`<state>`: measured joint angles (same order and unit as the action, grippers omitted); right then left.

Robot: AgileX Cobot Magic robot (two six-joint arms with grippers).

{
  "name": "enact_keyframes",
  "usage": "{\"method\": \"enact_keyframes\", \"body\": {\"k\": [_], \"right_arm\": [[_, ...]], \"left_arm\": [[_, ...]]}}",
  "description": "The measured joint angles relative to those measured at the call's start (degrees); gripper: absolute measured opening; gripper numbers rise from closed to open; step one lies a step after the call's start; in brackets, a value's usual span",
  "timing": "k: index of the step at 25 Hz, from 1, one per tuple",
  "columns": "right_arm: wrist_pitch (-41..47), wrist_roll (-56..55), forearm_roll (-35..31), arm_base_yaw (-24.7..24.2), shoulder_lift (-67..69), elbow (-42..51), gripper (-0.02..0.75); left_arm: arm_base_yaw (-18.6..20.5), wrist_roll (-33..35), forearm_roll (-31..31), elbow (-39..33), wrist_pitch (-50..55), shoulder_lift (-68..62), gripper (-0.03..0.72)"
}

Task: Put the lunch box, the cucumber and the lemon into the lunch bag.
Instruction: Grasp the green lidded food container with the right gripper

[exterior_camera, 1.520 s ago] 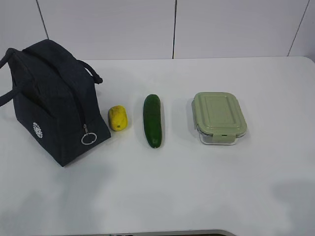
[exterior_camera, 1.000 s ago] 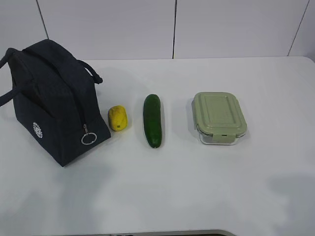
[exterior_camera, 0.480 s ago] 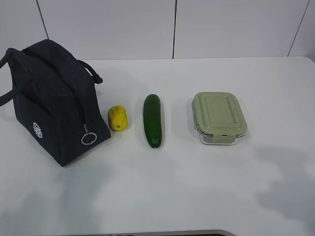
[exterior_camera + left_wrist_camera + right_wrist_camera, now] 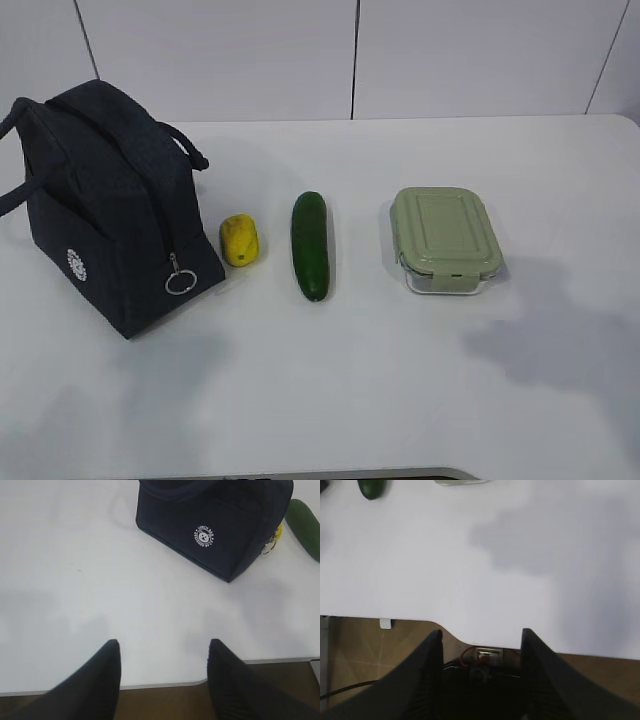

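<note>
Right gripper point(image 4: 481, 645) low in frame — dark fingers point(image 4: 422, 680) spread apart, nothing between them. White surface point(image 4: 445, 560) beyond, a soft grey shadow point(image 4: 540, 545) across it. Cucumber point(image 4: 372, 487) tip at top left — lunch box point(image 4: 460, 482) edge just visible at top.

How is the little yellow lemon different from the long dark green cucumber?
The yellow oval lemon is short and stubby; the dark green cucumber is long and slim. The lemon sits right beside the navy fabric lunch bag; the cucumber lies farther from it. Both rest on the white table, untouched.

Navy bag point(image 4: 105, 215) (white logo), yellow lemon point(image 4: 240, 240).
</note>
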<state>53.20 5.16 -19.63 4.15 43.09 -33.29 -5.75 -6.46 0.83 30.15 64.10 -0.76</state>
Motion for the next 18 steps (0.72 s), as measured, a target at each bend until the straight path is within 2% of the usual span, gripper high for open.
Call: {"method": "enact_keyframes", "body": {"k": [9,16,18], "right_arm": [[-1.3,13.4,-11.5,0.0,17.1,-11.6,0.379],[0.4,25.2,-24.6,-0.6,31.3,-17.8,0.379],[3.2,29.6,-31.3,-2.4,34.8,-19.3,0.379]], "left_arm": [[0.0,0.0,-0.1,0.0,0.0,0.0,0.388],[0.0,0.0,-0.1,0.0,0.0,0.0,0.388],[0.0,0.0,-0.1,0.0,0.0,0.0,0.388]]}}
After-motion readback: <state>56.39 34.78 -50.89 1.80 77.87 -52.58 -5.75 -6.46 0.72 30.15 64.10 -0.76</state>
